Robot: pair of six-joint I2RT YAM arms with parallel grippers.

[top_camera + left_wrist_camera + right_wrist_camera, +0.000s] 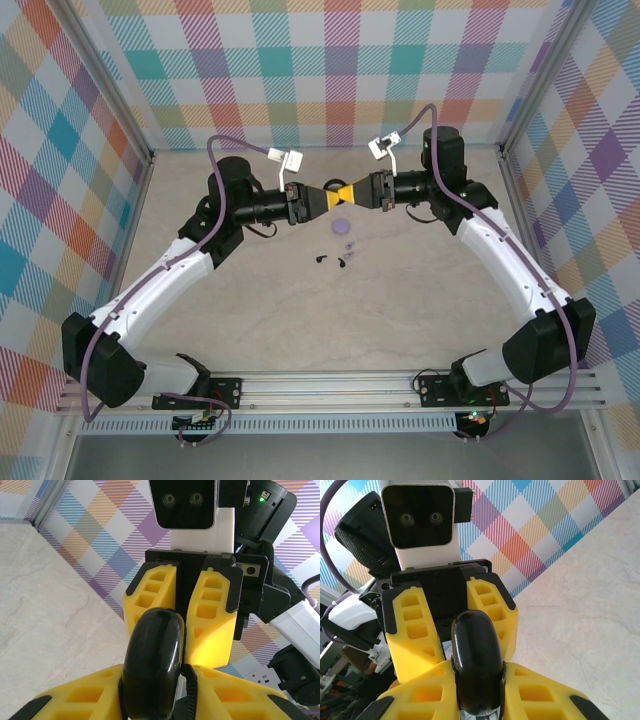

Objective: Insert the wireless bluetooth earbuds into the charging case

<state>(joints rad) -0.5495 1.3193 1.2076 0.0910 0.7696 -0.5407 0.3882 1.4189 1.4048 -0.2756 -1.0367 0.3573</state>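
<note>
the table [420, 300] is a pale, marbled surface walled in by bright checked panels [90, 180] on its left, far and right edges. the left arm [170, 280] and the right arm [510, 270] rise from the near edge and bend inward, meeting tip to tip above the middle of the table, somewhat toward the far edge.

the left gripper [154, 680] has its yellow fingers [75, 695] closing in on the sides of the black charging case [476, 645], a glossy rounded shell seen edge-on. the right gripper [477, 680] faces it from the other side, its own yellow fingers [545, 695] pressed against the same case. in each wrist view the case stands upright between the near pair of fingers, with the opposite gripper's fingers just behind it. the case is held off the surface between the two grippers; whether it is open or closed cannot be told.

on the table just nearer than the grippers lies a lavender round piece [344, 226]. two tiny lavender earbuds lie near it, on the side toward the near edge. the two black earbuds [321, 258] lie a little nearer still, close to the table's middle, side by side and apart from each other, the right one [342, 263] just beside a lavender earbud. all the wireless bluetooth earbuds are on the bare surface, outside the case and untouched by either gripper.
</note>
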